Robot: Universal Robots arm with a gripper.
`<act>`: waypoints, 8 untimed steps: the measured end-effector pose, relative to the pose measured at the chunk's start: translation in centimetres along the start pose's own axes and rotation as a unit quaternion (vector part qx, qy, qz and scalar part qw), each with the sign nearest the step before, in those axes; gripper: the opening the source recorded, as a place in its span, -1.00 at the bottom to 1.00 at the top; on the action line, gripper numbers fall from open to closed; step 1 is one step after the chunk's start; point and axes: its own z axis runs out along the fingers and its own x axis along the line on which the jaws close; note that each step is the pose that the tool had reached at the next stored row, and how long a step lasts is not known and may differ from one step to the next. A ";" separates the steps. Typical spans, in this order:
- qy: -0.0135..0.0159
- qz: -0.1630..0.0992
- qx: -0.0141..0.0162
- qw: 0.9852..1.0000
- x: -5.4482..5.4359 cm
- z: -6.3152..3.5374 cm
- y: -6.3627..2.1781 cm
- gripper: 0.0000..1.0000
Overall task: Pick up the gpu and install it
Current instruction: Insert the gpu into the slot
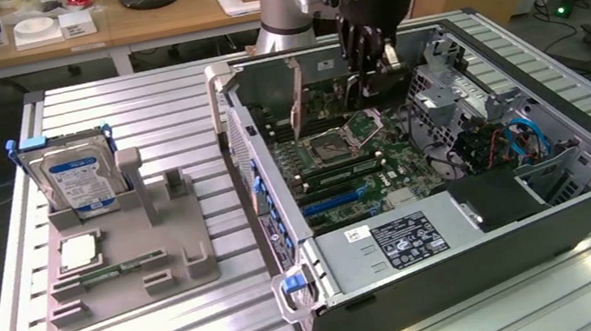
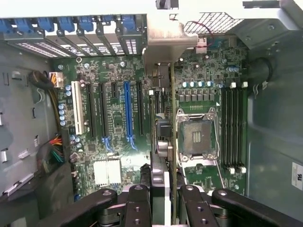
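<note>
Gripper: the gripper (image 1: 373, 75) is held low inside the open computer case (image 1: 578, 176), over the far part of the motherboard (image 2: 113, 123).
Fingers: the fingers (image 2: 137, 203) are closed on the gpu (image 2: 162, 130), one pressed to each face of the card.
Gpu: it is carried on edge above the board and is not yet seated. Its silvery bracket (image 2: 168, 40) is pointed at the case wall lined with blue latches (image 2: 85, 23).
Line-up: the card's edge is seen between the blue slot (image 2: 127, 111) and the CPU socket (image 2: 195, 137). Which slot lies directly beneath cannot be told.
Risk, missed slot: if the card is pressed down off line, its contacts could be driven onto bare board or the slot wall, and both could be damaged.
Risk, bracket: the bracket could be caught on the latched wall if the card is brought down too close to it, and the card would be tilted.
Risk, grip: a thin card pinched near one end could be rotated in the grip under seating force.
Risk, neighbours: the open socket lies close by and could be struck by a sideways slip.
Tabletop: the hard drive (image 1: 75, 181) is seen standing in the grey holder (image 1: 171, 276) towards the tabletop's edge at the exterior view's left, well apart from the case.
</note>
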 end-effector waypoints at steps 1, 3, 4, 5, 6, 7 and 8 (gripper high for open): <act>0.000 0.000 0.000 1.000 0.0 0.19 0.06 -0.43; 0.000 0.000 0.000 1.000 0.0 0.50 0.13 -0.43; 0.000 0.000 0.000 1.000 0.0 0.59 0.14 -0.43; 0.000 0.000 0.000 1.000 0.0 0.59 0.14 -0.43; 0.000 0.000 0.000 1.000 0.0 0.59 0.14 -0.43; 0.000 0.000 0.000 1.000 0.0 0.59 0.15 -0.43; 0.000 0.000 0.000 1.000 0.0 0.59 0.15 -0.43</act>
